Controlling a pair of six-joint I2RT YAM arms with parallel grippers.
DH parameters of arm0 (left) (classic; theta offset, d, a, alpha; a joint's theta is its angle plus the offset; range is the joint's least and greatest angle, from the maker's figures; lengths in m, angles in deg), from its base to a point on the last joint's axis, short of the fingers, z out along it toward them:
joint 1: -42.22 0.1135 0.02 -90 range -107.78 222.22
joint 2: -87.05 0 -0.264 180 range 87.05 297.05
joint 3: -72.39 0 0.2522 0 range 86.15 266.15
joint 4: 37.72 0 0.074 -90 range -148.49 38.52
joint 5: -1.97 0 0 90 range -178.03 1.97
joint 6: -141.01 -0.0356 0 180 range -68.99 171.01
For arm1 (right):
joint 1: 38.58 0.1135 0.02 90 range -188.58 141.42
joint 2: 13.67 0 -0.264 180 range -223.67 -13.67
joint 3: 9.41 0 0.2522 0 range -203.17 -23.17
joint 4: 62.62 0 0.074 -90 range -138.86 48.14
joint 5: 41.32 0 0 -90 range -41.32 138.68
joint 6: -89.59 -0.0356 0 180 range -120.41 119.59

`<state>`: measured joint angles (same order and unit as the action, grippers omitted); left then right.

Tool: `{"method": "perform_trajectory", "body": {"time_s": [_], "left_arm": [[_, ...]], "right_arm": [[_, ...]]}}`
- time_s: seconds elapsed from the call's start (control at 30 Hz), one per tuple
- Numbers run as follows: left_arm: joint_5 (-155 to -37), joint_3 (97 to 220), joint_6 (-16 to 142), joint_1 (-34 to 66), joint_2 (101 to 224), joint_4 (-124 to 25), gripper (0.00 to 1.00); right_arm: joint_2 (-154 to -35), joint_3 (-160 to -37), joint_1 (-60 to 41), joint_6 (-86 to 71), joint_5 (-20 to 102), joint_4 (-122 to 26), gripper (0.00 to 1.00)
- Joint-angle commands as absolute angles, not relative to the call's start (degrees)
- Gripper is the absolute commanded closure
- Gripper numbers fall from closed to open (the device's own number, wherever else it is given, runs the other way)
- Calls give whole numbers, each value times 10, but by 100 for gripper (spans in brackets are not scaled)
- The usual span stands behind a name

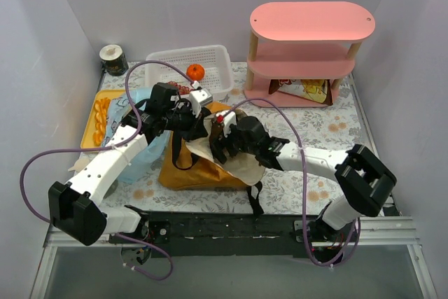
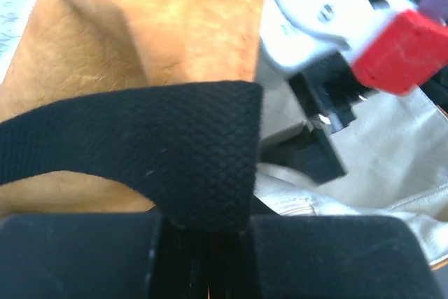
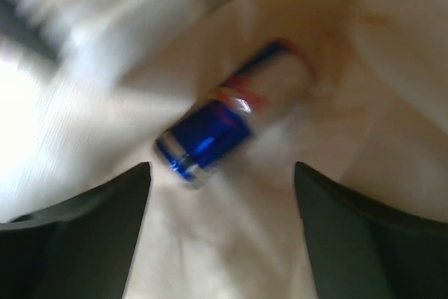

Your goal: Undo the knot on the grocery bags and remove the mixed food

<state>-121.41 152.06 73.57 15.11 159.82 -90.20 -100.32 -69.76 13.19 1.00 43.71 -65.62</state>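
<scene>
Your left gripper [image 2: 206, 232] pinches the black strap [image 2: 140, 138] of the tote [image 2: 154, 26], likely to hold its mouth open. Your right gripper [image 3: 222, 194], jaws spread, faces the drink can [image 3: 224, 124] just ahead.

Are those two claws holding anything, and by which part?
The left gripper pinches the black strap handle of the tote at a fold. The right gripper is open, holding nothing; the drink can lies loose.

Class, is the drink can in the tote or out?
In: the drink can lies tipped, surrounded by the cream lining of the tote.
</scene>
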Motion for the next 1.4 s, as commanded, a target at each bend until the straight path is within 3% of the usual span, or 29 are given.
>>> {"method": "perform_trajectory", "body": {"time_s": [0.0, 0.37, 0.6, 0.67, 0.7, 0.73, 0.8, 0.83, 0.9, 0.93, 1.0, 1.23, 1.37], "left_arm": [[-1199, 1554, 768, 152, 1604, -904, 100], [-1240, 1541, 813, 147, 1591, -895, 100], [-1238, 1525, 830, 147, 1584, -888, 100], [-1240, 1522, 838, 147, 1581, -887, 100], [-1241, 1522, 838, 147, 1581, -887, 100], [-1238, 1521, 839, 147, 1578, -890, 100], [-1233, 1521, 833, 147, 1575, -892, 100], [-1231, 1521, 829, 147, 1574, -895, 100], [-1228, 1513, 821, 147, 1570, -894, 100], [-1224, 1508, 820, 147, 1567, -890, 100], [-1222, 1494, 819, 147, 1560, -884, 100], [-1206, 1456, 773, 147, 1538, -868, 100], [-1200, 1432, 736, 147, 1518, -869, 100]], "right_arm": [[-1048, -784, 126, -155, 579, -636, 5], [-1210, -889, 130, -209, 553, -631, 2], [-1256, -891, 142, -186, 436, -718, 2], [-1269, -894, 148, -177, 441, -718, 9], [-1272, -897, 152, -151, 468, -704, 16], [-1275, -901, 156, -145, 485, -698, 29], [-1273, -893, 157, -119, 532, -699, 38], [-1260, -885, 157, -97, 532, -718, 49], [-1236, -853, 153, -64, 504, -738, 63], [-1208, -843, 144, -39, 491, -747, 81], [-1174, -805, 136, -16, 459, -747, 95], [-947, -678, 97, 99, 397, -694, 99], [-877, -638, 96, 158, 388, -640, 99]]}}
